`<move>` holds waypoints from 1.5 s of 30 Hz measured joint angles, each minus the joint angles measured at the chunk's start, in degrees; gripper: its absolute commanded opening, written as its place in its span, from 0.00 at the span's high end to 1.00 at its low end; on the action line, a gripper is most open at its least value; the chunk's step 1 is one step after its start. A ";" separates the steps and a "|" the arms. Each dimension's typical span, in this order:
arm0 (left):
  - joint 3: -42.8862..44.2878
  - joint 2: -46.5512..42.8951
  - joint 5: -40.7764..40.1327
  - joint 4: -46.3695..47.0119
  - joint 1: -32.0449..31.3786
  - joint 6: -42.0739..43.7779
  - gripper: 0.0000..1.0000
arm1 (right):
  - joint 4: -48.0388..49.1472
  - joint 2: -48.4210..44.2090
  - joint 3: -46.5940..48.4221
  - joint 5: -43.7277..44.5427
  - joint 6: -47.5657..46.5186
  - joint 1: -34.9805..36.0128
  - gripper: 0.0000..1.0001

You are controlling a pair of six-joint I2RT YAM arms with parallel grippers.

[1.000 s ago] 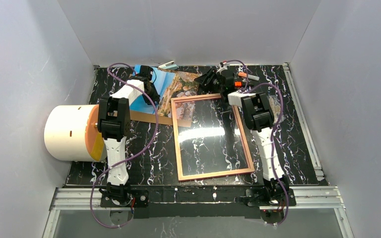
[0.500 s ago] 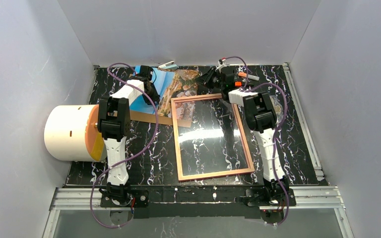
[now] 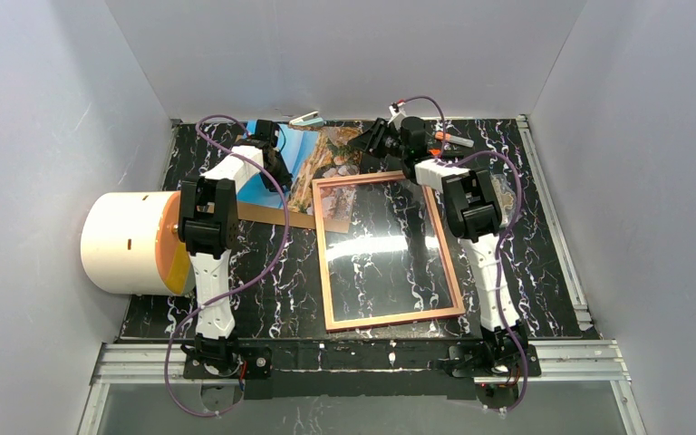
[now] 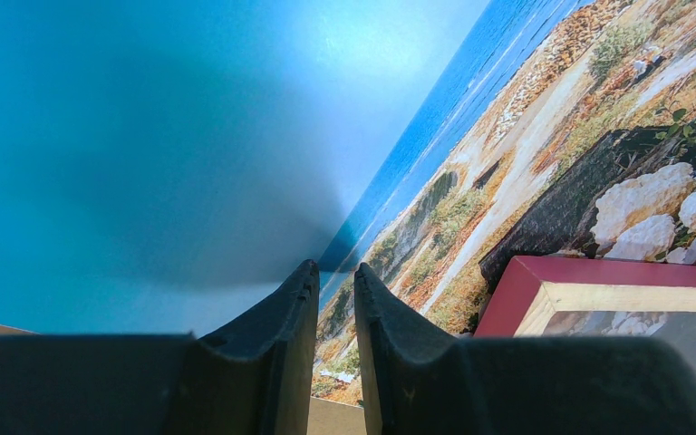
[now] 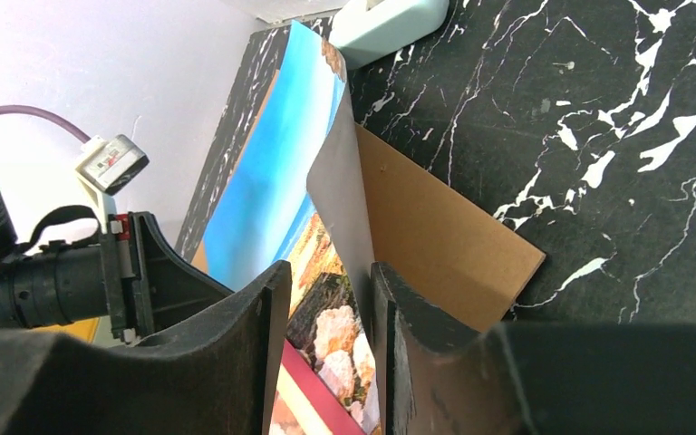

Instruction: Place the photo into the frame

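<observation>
- Top external: the thin rectangular frame, pale wood face up, lies flat on the white-veined black marble table. The glossy photo sits at its far-left corner, over a brown cardboard sheet.
- Left wrist: the left gripper has blunt black fingers almost together over the print's blue sky; whether they pinch it cannot be told.
- Right wrist: the right gripper is parted, straddling the photo's curled, grey-backed edge.
</observation>
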 measured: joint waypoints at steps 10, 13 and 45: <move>0.00 0.00 0.04 0.00 0.00 0.20 0.80 | -2.45 4.90 5.25 -1.64 -2.84 0.02 0.80; 0.00 -0.07 0.02 -0.02 0.00 0.20 0.78 | -2.43 5.29 5.86 -1.60 -3.72 0.09 0.92; 16.46 -20.63 -14.73 -12.46 2.25 -4.50 0.01 | 4.94 -19.67 -0.57 1.29 -10.95 0.24 0.99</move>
